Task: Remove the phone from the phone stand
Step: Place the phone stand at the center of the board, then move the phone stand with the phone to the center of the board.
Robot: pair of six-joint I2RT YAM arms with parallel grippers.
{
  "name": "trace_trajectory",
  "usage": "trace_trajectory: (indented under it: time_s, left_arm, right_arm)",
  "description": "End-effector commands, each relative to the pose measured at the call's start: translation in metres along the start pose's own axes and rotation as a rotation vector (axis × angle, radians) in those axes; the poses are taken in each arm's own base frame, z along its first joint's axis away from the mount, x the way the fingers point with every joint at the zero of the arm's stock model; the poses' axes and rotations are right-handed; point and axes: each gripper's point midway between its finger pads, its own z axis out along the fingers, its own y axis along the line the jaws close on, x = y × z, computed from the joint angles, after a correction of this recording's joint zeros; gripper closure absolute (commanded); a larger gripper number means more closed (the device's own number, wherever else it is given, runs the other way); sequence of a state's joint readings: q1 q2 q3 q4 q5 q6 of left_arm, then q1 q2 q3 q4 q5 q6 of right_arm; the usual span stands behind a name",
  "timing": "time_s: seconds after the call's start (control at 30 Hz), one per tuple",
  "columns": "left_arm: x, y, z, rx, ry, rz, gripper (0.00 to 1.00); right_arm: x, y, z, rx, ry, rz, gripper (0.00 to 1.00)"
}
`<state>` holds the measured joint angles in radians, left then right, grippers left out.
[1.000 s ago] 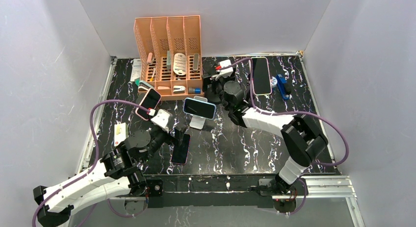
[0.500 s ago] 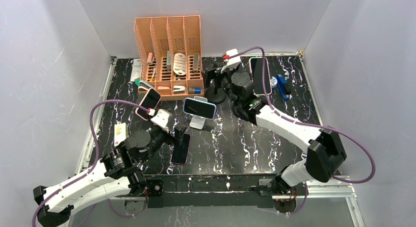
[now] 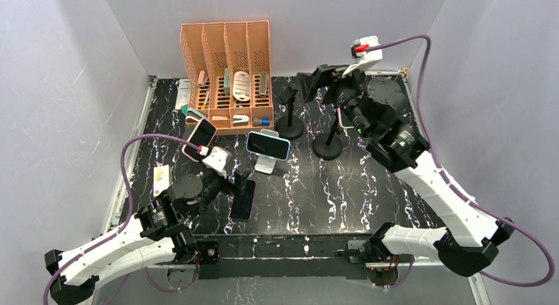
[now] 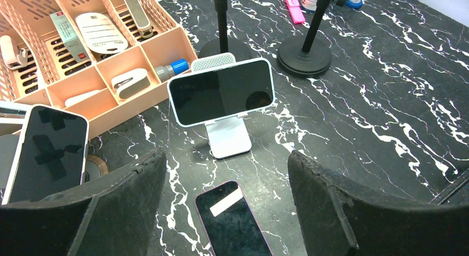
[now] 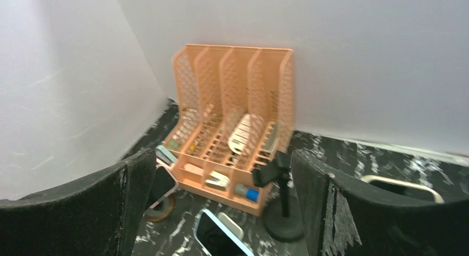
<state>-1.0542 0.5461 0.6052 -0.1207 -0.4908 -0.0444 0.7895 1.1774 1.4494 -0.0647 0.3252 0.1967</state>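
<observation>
Right fingers (image 3: pixel 316 78), open and empty, rise toward the black marbled tabletop's (image 3: pixel 329 186) far-right corner; left fingers (image 3: pixel 238 181) stay open and empty; white-cased black-screened phone (image 3: pixel 267 144) unmoved.

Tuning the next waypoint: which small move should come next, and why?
Probably ease the right gripper to the right toward the phone at the back right. Its jaws are open and still short of the phone, which sits on the black stand, untouched. The right gripper hangs high at the back.
</observation>
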Motion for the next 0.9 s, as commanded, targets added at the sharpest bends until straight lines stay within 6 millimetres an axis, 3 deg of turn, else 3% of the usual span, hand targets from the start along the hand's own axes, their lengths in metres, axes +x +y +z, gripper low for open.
trace_trajectory:
  time_s: [0.0,0.2,0.4,0.5,0.67,0.87]
  left_arm:
    - [-0.017,0.004,-0.003,-0.017,-0.036,-0.019,0.22]
    - [-0.015,0.003,-0.002,-0.018,-0.029,-0.017,0.22]
    - [-0.014,0.002,-0.001,-0.015,-0.024,-0.015,0.22]
    - [-0.013,0.001,0.001,-0.013,-0.017,-0.012,0.22]
    - [-0.013,0.002,0.000,-0.014,-0.016,-0.010,0.22]
    - [-0.015,0.001,-0.001,-0.007,-0.025,-0.015,0.22]
  right_arm:
    - [0.022,-0.047,-0.028,0.211,0.191,-0.118,0.01]
    - [0.039,-0.114,-0.036,0.354,0.345,-0.085,0.01]
    - [0.047,-0.143,-0.031,0.359,0.332,0.037,0.01]
    - [0.038,-0.150,-0.026,0.339,0.255,0.089,0.01]
    - [0.049,-0.167,-0.015,0.365,0.281,0.086,0.01]
    - [0.057,-0.170,-0.005,0.326,0.314,0.056,0.01]
